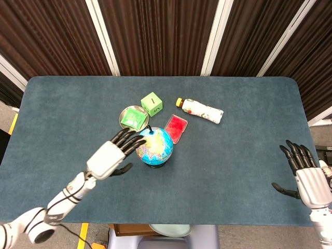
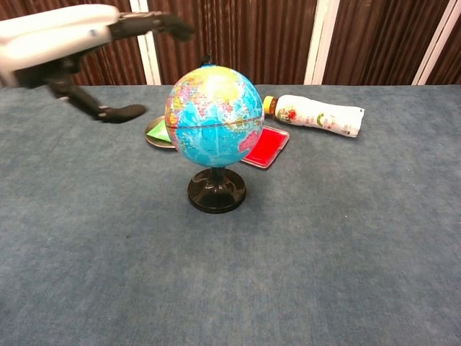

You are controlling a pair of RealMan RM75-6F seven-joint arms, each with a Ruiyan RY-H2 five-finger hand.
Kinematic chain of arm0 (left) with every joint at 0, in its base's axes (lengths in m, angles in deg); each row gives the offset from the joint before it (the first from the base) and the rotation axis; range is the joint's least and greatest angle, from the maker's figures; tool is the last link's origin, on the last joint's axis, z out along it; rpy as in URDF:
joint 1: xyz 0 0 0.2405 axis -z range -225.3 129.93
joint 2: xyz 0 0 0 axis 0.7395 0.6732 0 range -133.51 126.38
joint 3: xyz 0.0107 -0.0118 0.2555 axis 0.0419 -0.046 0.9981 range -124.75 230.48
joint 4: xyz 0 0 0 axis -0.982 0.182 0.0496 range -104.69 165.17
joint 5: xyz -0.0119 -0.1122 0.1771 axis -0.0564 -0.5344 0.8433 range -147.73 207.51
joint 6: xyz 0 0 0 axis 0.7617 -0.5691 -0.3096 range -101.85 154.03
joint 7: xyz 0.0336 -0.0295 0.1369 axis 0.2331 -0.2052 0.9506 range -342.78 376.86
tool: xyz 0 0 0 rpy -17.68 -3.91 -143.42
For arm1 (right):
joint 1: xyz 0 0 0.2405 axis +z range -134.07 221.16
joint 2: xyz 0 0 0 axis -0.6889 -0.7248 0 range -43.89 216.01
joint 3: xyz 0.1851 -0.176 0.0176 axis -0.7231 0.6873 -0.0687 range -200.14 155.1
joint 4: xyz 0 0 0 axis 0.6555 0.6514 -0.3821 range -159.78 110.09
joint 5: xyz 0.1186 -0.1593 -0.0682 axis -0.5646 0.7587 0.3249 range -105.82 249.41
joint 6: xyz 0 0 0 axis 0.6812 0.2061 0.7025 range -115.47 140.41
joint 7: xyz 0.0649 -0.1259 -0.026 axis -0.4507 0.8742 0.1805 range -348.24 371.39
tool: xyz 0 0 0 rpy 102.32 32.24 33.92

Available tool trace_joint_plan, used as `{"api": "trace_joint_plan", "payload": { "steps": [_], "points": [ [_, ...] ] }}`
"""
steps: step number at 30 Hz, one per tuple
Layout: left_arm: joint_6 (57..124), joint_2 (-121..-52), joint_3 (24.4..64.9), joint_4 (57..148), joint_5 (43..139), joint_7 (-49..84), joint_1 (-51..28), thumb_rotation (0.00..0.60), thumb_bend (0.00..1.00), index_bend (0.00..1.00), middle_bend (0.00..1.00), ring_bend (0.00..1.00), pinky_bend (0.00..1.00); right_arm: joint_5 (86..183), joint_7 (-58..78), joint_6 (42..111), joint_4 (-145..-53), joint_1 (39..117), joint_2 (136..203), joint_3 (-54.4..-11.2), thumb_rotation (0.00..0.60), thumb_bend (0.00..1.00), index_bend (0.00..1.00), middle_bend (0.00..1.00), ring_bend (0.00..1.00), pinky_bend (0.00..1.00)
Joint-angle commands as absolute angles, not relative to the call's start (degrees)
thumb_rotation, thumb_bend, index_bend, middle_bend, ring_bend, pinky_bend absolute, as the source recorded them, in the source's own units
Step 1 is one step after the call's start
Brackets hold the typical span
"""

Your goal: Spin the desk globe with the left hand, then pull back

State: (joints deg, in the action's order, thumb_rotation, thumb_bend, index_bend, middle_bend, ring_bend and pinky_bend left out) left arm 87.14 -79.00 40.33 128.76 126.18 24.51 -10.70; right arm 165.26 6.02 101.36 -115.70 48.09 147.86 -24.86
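The desk globe [image 1: 154,146] [image 2: 215,115], blue with coloured continents, stands upright on its black round base [image 2: 216,191] near the table's middle. My left hand [image 1: 111,155] [image 2: 72,43] hovers raised just left of the globe, fingers spread and stretched toward its upper side; in the chest view the fingertips [image 2: 176,29] stay slightly short of the sphere. It holds nothing. My right hand [image 1: 305,173] rests open at the table's right front edge, far from the globe.
Behind the globe lie a round metal dish [image 1: 134,119] with a green item, a green cube [image 1: 152,104], a flat red packet [image 1: 176,127] and a bottle lying on its side [image 1: 201,110]. The table [image 1: 233,166] is covered in blue-grey felt.
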Motion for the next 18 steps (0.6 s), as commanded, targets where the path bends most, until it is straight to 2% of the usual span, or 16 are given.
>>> {"api": "trace_joint_plan", "payload": {
  "steps": [1, 9, 18],
  "points": [
    [82.31, -82.34, 37.12, 130.00, 121.05, 29.11, -6.18, 0.600, 0.36, 0.00, 0.01, 0.00, 0.04, 165.12, 5.96, 101.34, -115.65, 48.02, 147.80, -24.81, 0.600, 0.11, 0.00, 0.00, 0.00, 0.00],
    [79.69, -88.45, 33.58, 127.69, 111.82, 37.74, -0.48, 0.569, 0.35, 0.00, 0.00, 0.00, 0.02, 164.81, 4.57, 101.54, -114.72, 47.73, 147.88, -24.63, 0.600, 0.11, 0.00, 0.00, 0.00, 0.00],
    [81.14, -91.51, 33.97, 126.78, 106.94, 45.86, 2.26, 0.582, 0.35, 0.00, 0.00, 0.00, 0.01, 164.49, 2.94, 101.71, -113.24, 47.47, 148.25, -24.51, 0.600, 0.11, 0.00, 0.00, 0.00, 0.00]
  ]
}}
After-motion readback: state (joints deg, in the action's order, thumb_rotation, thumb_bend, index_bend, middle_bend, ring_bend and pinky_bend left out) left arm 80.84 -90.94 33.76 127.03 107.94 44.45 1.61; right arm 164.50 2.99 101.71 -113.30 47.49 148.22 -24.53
